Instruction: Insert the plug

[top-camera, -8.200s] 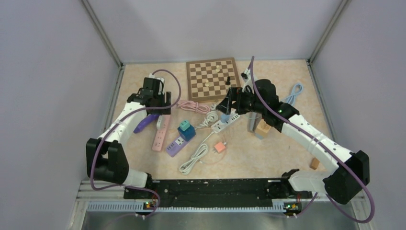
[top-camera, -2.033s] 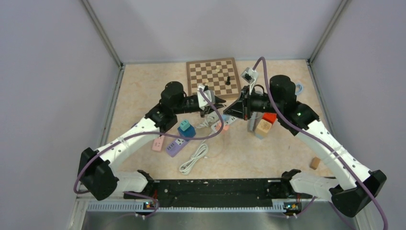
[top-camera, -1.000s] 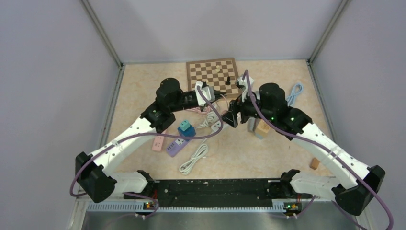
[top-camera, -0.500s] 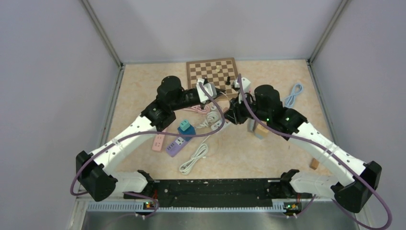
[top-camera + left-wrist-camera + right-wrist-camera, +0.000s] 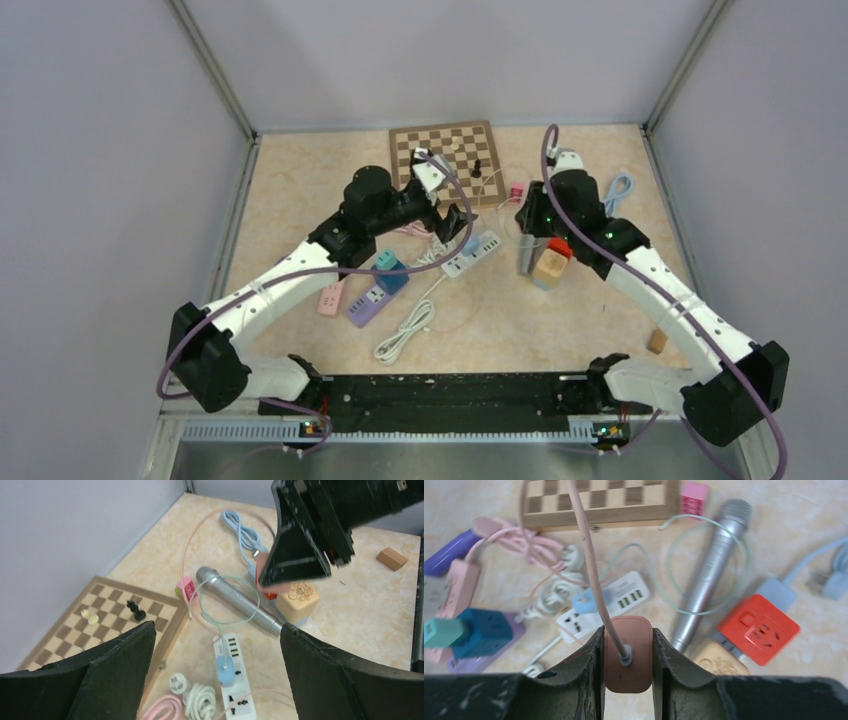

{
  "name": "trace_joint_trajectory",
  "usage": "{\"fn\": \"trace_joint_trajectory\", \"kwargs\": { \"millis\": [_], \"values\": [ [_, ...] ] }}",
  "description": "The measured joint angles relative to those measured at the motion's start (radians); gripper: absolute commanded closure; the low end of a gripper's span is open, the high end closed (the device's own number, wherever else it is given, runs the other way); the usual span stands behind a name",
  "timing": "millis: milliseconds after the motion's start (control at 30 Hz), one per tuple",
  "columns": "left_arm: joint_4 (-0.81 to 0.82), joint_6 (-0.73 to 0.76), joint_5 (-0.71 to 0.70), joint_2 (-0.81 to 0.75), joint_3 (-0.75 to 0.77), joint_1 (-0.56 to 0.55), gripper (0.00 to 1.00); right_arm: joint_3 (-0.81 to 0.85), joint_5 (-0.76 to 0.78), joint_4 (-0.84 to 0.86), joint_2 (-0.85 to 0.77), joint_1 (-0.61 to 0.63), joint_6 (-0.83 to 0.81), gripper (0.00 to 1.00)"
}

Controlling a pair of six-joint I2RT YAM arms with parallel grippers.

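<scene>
The right gripper (image 5: 628,641) squeezes the pink plug (image 5: 628,674) tight and holds it up in the air. A pink cord (image 5: 589,555) runs off from the plug. The white strip (image 5: 608,603) lies on the table (image 5: 804,540), lower down and to the left. The left gripper (image 5: 217,627) is wide open, holds nothing, and hangs near the strip. A chessboard (image 5: 445,150) sits farther back.

Lab test booth: plain grey walls (image 5: 100,200) and metal posts (image 5: 215,75) around a tabletop (image 5: 300,170)

Chessboard (image 5: 415,140), silver microphone (image 5: 709,577), wooden cube (image 5: 549,268), blue cable (image 5: 242,530), small brown block (image 5: 657,341).
</scene>
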Motion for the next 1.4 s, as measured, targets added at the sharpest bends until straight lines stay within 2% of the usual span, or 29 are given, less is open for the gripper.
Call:
{"fn": "trace_joint_trajectory", "kwargs": {
  "millis": [233, 400, 900, 1400],
  "values": [
    [0.009, -0.076, -0.036, -0.063, -0.108, 0.000, 0.01, -0.101, 0.029, -0.023, 0.002, -0.231, 0.140, 1.00],
    [0.026, -0.087, -0.054, -0.121, -0.132, 0.000, 0.01, -0.140, 0.074, -0.032, 0.016, -0.315, 0.211, 1.00],
    [0.045, -0.097, -0.079, -0.154, -0.174, 0.000, 0.01, -0.164, 0.259, -0.027, 0.095, -0.335, 0.341, 1.00],
    [0.045, -0.097, -0.088, -0.154, -0.174, 0.000, 0.01, -0.190, 0.239, 0.016, 0.072, -0.335, 0.350, 1.00]
  ]
}}
